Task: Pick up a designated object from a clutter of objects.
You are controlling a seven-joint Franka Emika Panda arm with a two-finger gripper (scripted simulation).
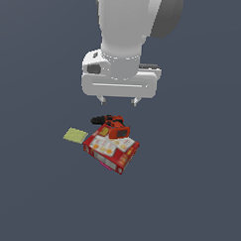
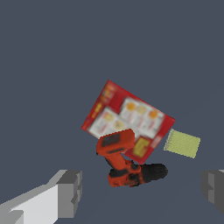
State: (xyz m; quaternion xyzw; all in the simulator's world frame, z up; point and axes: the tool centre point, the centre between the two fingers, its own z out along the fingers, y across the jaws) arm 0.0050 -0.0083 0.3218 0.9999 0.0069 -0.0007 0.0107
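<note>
The claw (image 1: 118,100) hangs above the clutter with its two fingertips (image 1: 100,99) pointing down and set wide apart, nothing between them; in the wrist view the grey fingers (image 2: 70,192) stand at opposite edges of the picture with open space between, and the claw touches none of the objects; the yellow-green pad (image 1: 75,135) lies flat on the dark tabletop (image 1: 188,195), at the exterior view's left of the red printed box (image 1: 111,149), just beside the box's near corner with a narrow strip of tabletop showing between them; in the wrist view the pad (image 2: 182,143) likewise sits close by one edge of the box (image 2: 127,118), apart from it; the orange-and-black power drill (image 1: 111,126) rests against and partly on top of the box, its black end pointing toward the exterior view's left; in the wrist view the drill (image 2: 124,162) overlaps one edge of the box, its black part lying on the tabletop; a tiny pink piece (image 1: 105,166) peeks out from under the box's lower edge in the exterior view; the pad lies clear of the drill, off to the side of the point below the claw.
</note>
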